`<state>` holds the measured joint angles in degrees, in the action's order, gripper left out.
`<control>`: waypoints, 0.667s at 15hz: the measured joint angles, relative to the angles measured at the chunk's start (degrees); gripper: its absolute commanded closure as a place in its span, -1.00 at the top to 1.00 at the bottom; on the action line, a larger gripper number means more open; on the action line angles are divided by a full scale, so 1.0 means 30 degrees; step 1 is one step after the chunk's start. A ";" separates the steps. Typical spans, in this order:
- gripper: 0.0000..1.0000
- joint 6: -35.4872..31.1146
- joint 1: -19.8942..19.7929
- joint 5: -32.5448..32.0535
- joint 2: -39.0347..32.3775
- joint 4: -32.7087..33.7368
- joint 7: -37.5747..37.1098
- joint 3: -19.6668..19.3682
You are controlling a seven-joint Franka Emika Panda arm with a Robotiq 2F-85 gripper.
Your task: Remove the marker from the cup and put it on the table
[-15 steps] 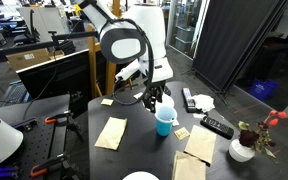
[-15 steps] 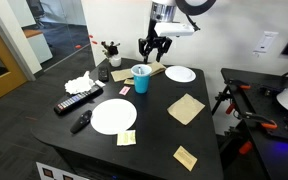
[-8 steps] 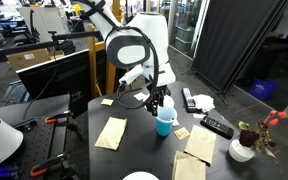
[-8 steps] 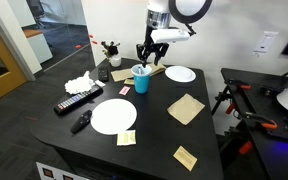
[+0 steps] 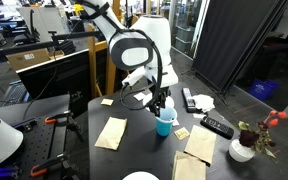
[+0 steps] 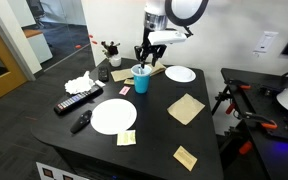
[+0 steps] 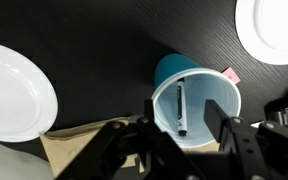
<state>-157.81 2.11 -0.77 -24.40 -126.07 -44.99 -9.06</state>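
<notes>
Now jaws part open over cup; marker inside, cup on blk table.

cup mouth unblocked from above, white plates flanking, paper sheet alongside

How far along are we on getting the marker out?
Approach looks done: the open gripper hangs over the cup. In hand: lining up on the marker, which is inside, ungrasped. Left: grip it, lift it out, lay it on the table.

Matt blk table, smooth plastic cup
</notes>
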 measured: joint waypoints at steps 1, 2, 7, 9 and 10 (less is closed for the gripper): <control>0.15 0.0000 0.0010 0.0002 -0.0065 0.0091 0.0000 0.0000; 0.14 0.0000 0.0020 0.0002 -0.0128 0.0184 0.0000 0.0000; 0.12 0.0000 0.0073 0.0017 -0.0523 0.0654 0.0000 0.0000; 0.10 0.0000 0.0104 0.0018 -0.0757 0.0840 0.0000 0.0000; 0.10 0.0000 0.0129 0.0019 -0.0896 0.0936 0.0000 0.0000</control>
<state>-157.81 2.50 -0.71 -27.09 -123.26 -44.99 -9.06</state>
